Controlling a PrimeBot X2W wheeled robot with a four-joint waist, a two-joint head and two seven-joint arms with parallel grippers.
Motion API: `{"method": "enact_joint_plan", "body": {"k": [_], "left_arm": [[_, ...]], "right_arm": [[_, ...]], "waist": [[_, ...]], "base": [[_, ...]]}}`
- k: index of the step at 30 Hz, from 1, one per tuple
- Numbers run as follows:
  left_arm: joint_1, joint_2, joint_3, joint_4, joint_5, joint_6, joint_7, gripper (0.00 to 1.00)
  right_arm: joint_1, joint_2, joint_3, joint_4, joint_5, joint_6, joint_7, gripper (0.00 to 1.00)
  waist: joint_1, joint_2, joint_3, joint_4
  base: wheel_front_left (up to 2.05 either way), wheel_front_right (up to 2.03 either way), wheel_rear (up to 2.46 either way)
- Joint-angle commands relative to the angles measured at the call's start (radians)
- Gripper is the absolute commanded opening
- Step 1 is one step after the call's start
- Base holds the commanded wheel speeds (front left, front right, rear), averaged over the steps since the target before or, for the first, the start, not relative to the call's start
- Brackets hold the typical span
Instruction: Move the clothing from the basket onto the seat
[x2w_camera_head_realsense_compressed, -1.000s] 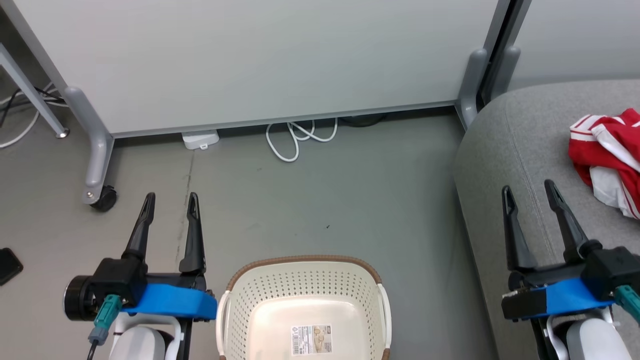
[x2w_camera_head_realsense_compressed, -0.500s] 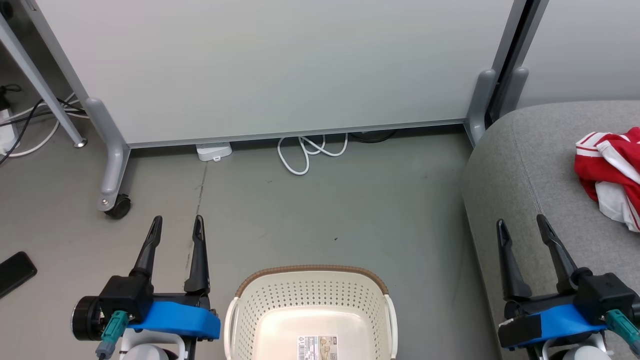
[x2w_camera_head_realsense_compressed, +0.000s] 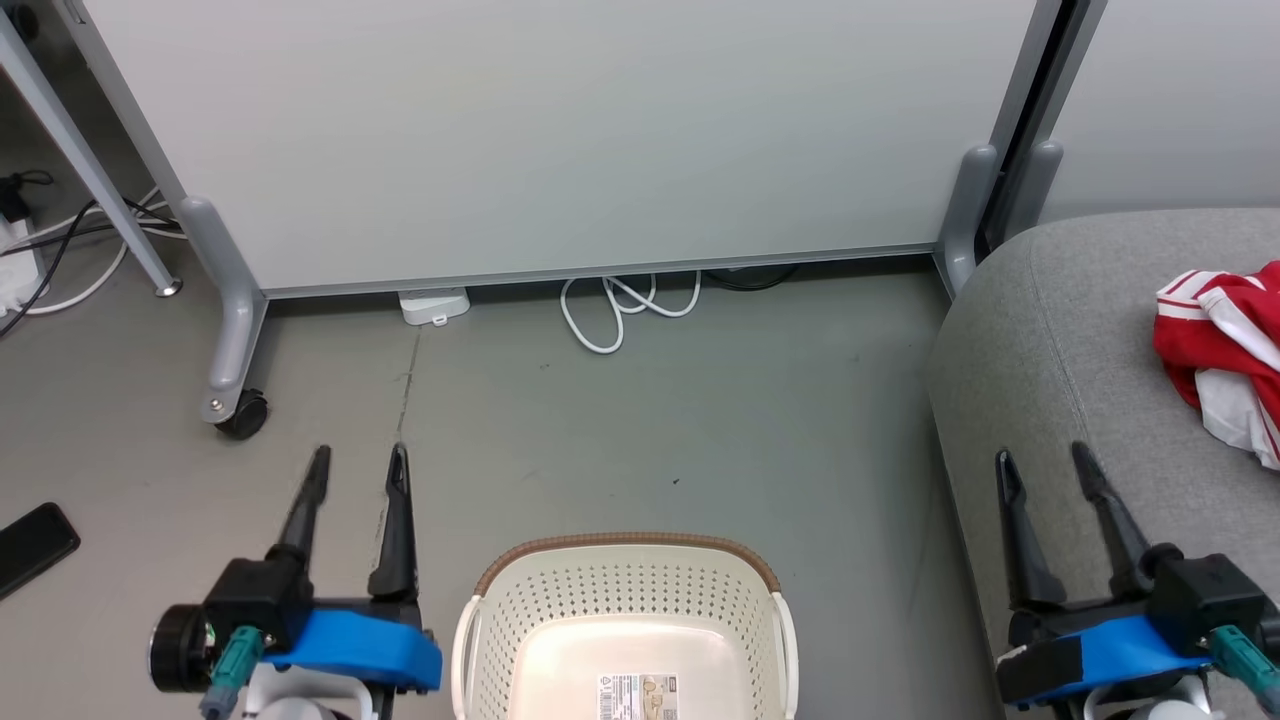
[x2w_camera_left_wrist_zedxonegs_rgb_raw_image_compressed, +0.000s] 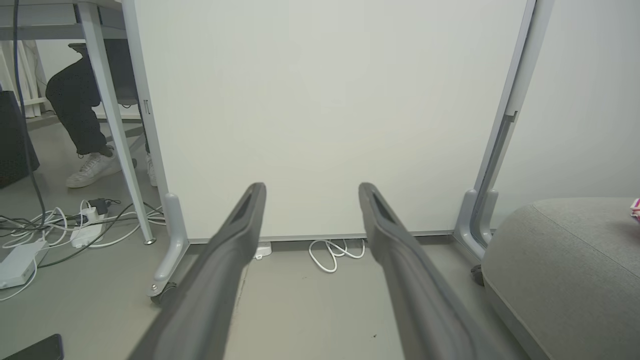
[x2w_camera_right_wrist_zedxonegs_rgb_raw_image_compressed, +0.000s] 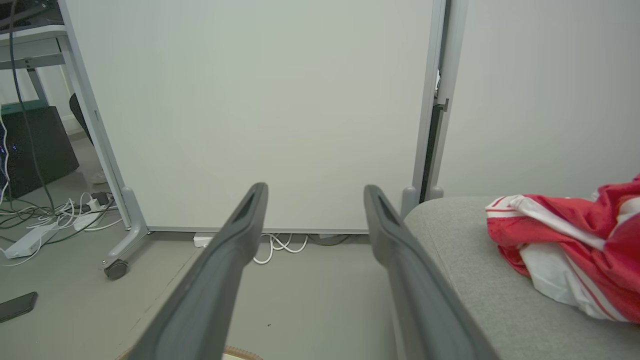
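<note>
Red-and-white clothing (x2w_camera_head_realsense_compressed: 1225, 350) is seen crumpled on the grey seat (x2w_camera_head_realsense_compressed: 1050, 340).
It lies beyond and to the right of the right gripper (x2w_camera_head_realsense_compressed: 1042, 455), well apart from it. That gripper and the left gripper (x2w_camera_head_realsense_compressed: 360, 452) are pointed forward, fingers spread, nothing clasped. The basket (x2w_camera_head_realsense_compressed: 625, 541) is set between them on the grey floor (x2w_camera_head_realsense_compressed: 750, 420), before a white partition (x2w_camera_head_realsense_compressed: 560, 130).

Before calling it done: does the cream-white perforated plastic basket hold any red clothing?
No, inside the basket just a label is visible; the red-and-white clothing lies on the grey fabric seat.
</note>
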Motion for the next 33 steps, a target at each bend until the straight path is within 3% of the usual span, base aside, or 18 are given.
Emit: {"method": "enact_joint_plan", "body": {"k": [1,5,33], "left_arm": [[0.002,0.0,-0.001,0.006,0.0,0.0,0.001,0.0],[0.036,-0.002,-0.001,0.043,-0.007,0.0,0.007,0.0],[0.016,-0.002,0.055,0.017,-0.516,-0.006,0.135,0.0]], "right_arm": [[0.0,0.0,0.001,0.007,0.0,0.0,0.0,0.0],[0.011,0.002,0.001,0.046,0.006,0.0,0.004,0.0],[-0.017,0.002,-0.018,0.06,0.532,0.0,0.133,0.0]], "waist": [[0.0,-0.0001,0.0,0.0],[0.0,-0.0001,-0.001,0.0],[0.0,-0.0001,-0.008,-0.016]], "base": [[0.0,0.0,0.0],[0.0,0.0,0.0],[0.0,0.0,0.0]]}}
